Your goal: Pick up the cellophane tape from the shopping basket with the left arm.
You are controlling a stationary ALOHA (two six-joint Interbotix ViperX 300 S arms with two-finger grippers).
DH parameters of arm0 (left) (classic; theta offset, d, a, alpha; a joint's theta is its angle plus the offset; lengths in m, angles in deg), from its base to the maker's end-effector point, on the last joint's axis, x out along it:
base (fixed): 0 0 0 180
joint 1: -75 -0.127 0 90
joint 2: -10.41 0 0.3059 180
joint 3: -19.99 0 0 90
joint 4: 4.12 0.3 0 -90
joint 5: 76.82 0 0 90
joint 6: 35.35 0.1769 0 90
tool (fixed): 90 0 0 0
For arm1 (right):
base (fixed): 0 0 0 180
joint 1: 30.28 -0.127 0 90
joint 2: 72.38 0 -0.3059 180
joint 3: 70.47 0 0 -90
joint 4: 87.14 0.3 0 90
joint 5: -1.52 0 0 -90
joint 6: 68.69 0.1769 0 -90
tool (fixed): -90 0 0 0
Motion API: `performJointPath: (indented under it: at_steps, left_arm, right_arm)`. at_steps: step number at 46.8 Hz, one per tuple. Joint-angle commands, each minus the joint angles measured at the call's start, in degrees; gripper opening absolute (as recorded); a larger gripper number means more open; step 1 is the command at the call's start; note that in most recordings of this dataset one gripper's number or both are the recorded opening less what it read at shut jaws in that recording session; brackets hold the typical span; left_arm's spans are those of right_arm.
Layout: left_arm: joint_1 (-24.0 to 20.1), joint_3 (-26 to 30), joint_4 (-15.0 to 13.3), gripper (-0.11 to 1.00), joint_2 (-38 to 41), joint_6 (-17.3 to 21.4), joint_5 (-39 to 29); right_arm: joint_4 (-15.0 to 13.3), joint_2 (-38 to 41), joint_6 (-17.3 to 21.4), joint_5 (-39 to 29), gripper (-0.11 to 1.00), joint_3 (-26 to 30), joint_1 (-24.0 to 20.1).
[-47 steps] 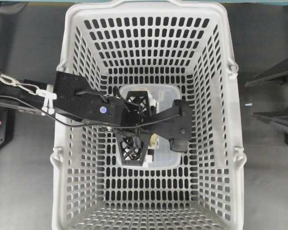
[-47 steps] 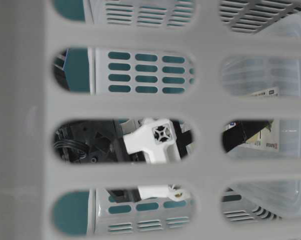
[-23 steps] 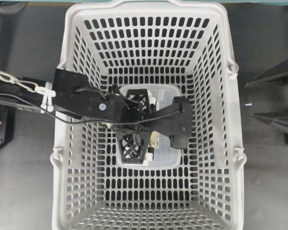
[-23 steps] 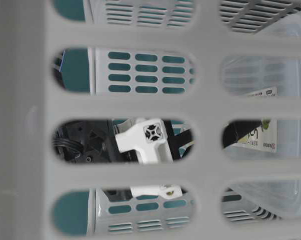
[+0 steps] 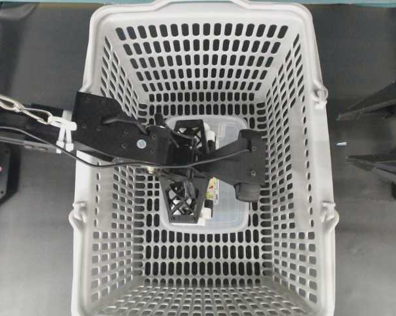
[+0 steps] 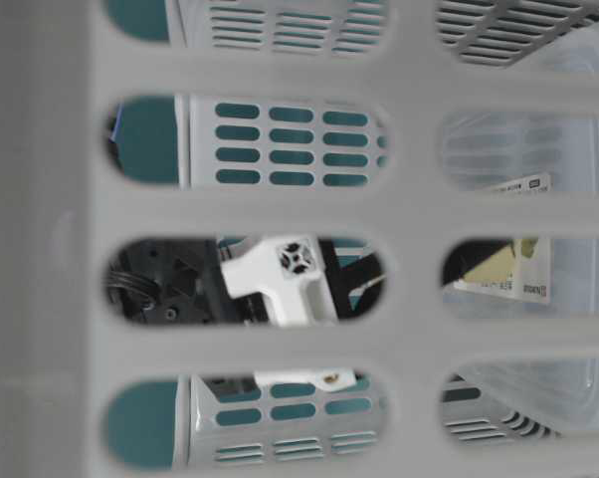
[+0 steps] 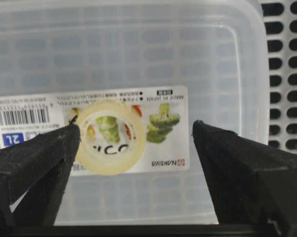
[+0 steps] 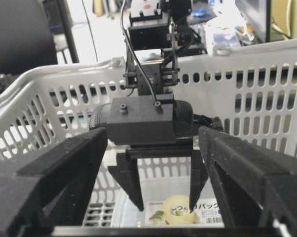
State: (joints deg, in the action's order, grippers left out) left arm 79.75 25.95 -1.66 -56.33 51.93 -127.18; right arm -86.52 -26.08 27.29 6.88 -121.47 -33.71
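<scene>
The cellophane tape (image 7: 109, 138), a small pale yellow translucent roll, lies flat on the printed label of a clear plastic box (image 7: 138, 49) on the floor of the grey shopping basket (image 5: 86, 99). My left gripper (image 7: 136, 131) reaches down into the basket and stands open just above the box. The roll sits between its fingers, right against the left fingertip (image 7: 64, 140) and far from the other one. The right wrist view shows the same: left gripper (image 8: 166, 205) open astride the tape (image 8: 180, 207). My right gripper (image 8: 152, 133) is open and holds nothing, outside the basket.
The clear box (image 5: 227, 131) covers the middle of the basket floor. Slotted basket walls (image 8: 267, 89) rise on all sides of the left arm. The right gripper (image 5: 346, 137) is held up to the basket's right at about rim height.
The left gripper has risen a little in the basket and shifted slightly along the box. Its jaws stay wide. The right arm has not moved.
</scene>
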Motion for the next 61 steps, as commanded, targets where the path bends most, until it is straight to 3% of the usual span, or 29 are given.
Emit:
performJointPath:
  at_steps: [1,14,19,26,28,43,51,61]
  left_arm:
    - [-0.5,-0.8,0.2,0.89,-0.5,0.1,1.2]
    - [-0.6,-2.0,0.2,0.82,-0.8,0.2,3.7]
    - [-0.4,-2.2,0.2,0.58,-0.8,0.2,3.6]
    - [-0.2,-2.2,0.1,0.16,-1.3,0.3,3.6]
    - [-0.2,-2.2,0.2,0.10,-1.5,0.3,3.6]
    - [0.5,-1.1,0.2,0.10,-3.4,0.4,2.5]
    - [1.6,2.5,0.2,0.10,-5.1,0.4,-2.6]
    - [1.8,11.5,0.2,0.10,-6.1,0.3,-13.6]
  right_arm:
    - [0.2,0.5,0.1,0.6,0.72,1.1,-0.3]
    - [0.1,0.6,0.1,0.6,0.72,1.1,-0.3]
    - [0.2,0.7,0.1,0.6,0.72,1.1,-0.3]
    - [0.1,0.6,0.1,0.6,0.72,1.1,-0.3]
    - [0.2,0.6,0.1,0.6,0.72,1.1,-0.3]
    - [0.2,0.6,0.1,1.1,0.72,1.1,-0.4]
    - [0.2,0.6,0.1,1.1,0.72,1.0,-0.7]
    - [0.1,0.6,0.2,1.1,0.72,1.0,-1.2]
